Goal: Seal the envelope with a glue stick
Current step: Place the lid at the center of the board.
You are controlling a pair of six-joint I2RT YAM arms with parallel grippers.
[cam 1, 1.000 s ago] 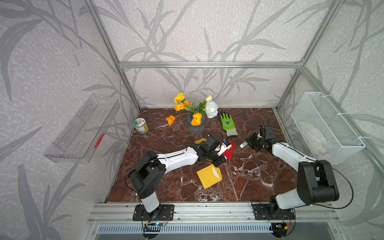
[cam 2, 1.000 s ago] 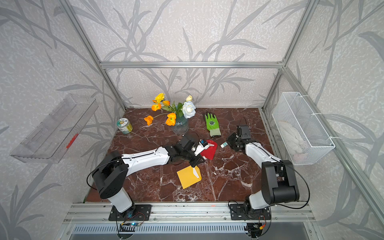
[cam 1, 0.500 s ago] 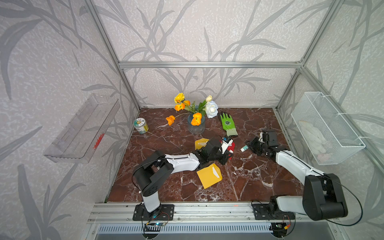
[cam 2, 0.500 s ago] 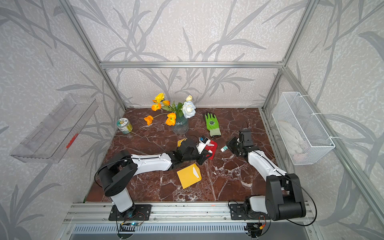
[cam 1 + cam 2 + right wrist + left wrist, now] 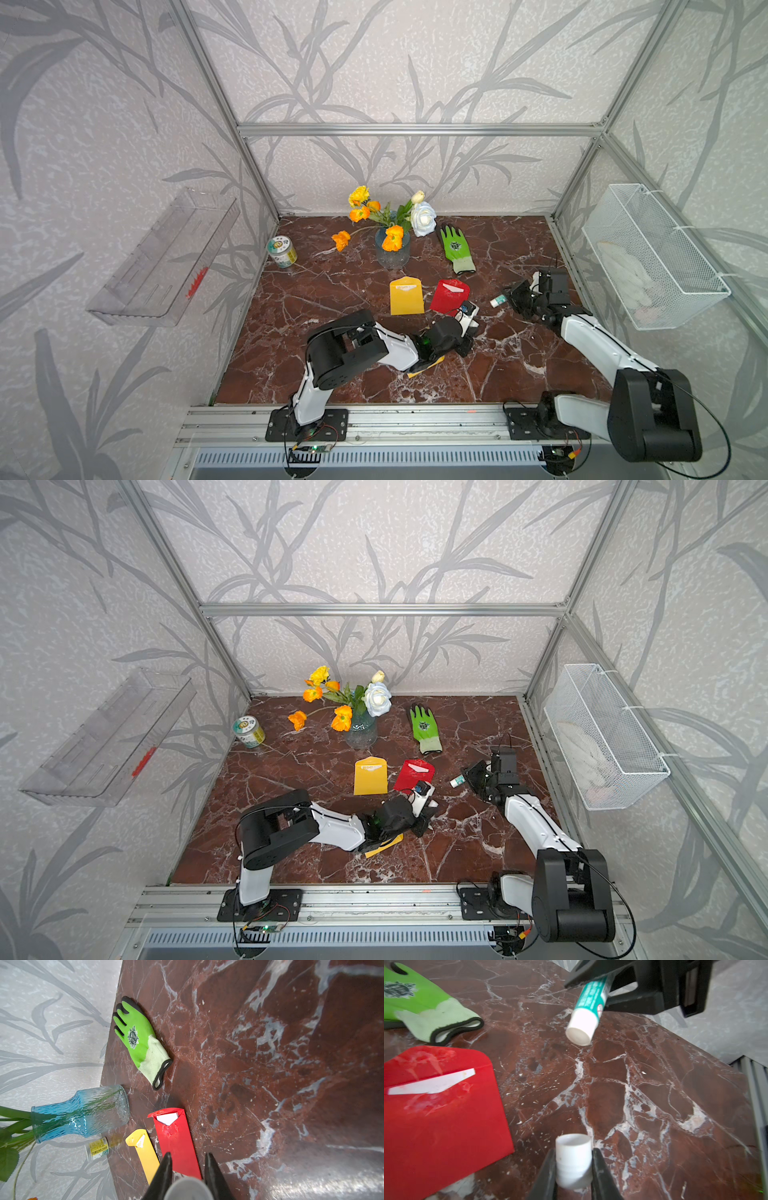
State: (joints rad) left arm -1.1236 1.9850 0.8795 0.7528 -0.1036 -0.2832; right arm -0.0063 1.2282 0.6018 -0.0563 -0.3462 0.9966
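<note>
My right gripper [image 5: 513, 297] [image 5: 469, 777] [image 5: 188, 1156] is shut on the glue stick [image 5: 498, 300] [image 5: 588, 999], a teal-labelled tube. It holds the tube above the marble, white end pointing toward the left arm. A small white cap [image 5: 573, 1157] is pinched in my left gripper [image 5: 471, 326] [image 5: 430, 806] [image 5: 573, 1153], apart from the stick. The red envelope [image 5: 449, 295] [image 5: 414, 774] [image 5: 442, 1109] [image 5: 176, 1142] lies flat just behind the left gripper. Its flap is open over a white insert, and its face is smeared.
A yellow envelope [image 5: 406, 296] lies left of the red one; another [image 5: 426, 366] peeks out under the left forearm. A green glove [image 5: 456, 248], a flower vase [image 5: 392, 253] and a tin [image 5: 281, 251] stand behind. A wire basket [image 5: 652, 257] hangs on the right wall.
The left arm has drawn back toward the front and now covers the near yellow envelope and uncovers the far one. The right gripper shifted slightly back toward the front and to the right with the stick.
</note>
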